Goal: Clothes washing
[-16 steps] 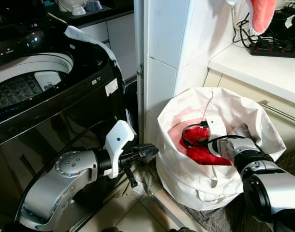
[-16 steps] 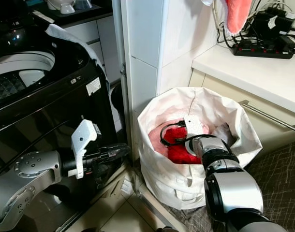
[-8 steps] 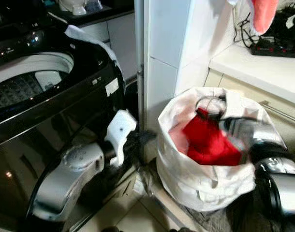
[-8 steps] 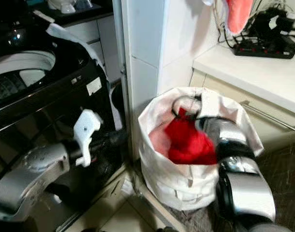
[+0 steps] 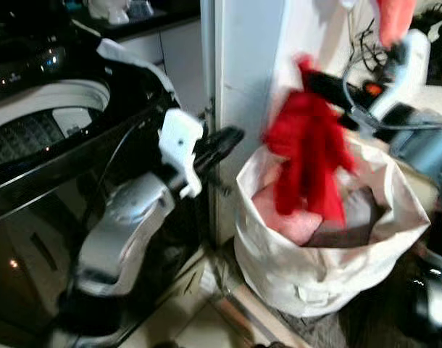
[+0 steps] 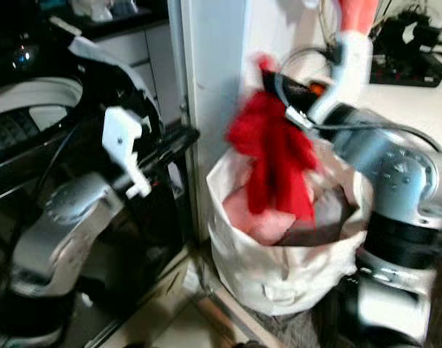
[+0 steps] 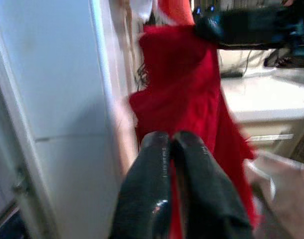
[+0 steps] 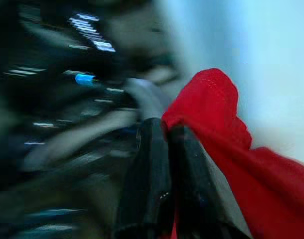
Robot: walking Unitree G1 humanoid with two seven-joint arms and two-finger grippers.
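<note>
Red garment lifted clear of laundry bag

Right claw point(image 5: 313, 78) pinches the top of the red garment point(image 5: 308, 156), which hangs above the white laundry bag point(image 5: 322, 268), its hem just over the pink clothes point(image 5: 290, 217) inside. Left claw point(image 5: 219, 143), fingers pressed together and empty, points toward the bag from beside the washing machine point(image 5: 54, 138). Best to raise the hem fully past the bag's rim before swinging across to the open drum, keeping the grip firm.

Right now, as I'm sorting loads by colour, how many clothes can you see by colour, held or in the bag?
Red: 1, the red garment held up by the right gripper
Pink: 1, the pink cloth in the laundry bag
Grey: 1, the grey cloth in the bag
Total: 3
</note>
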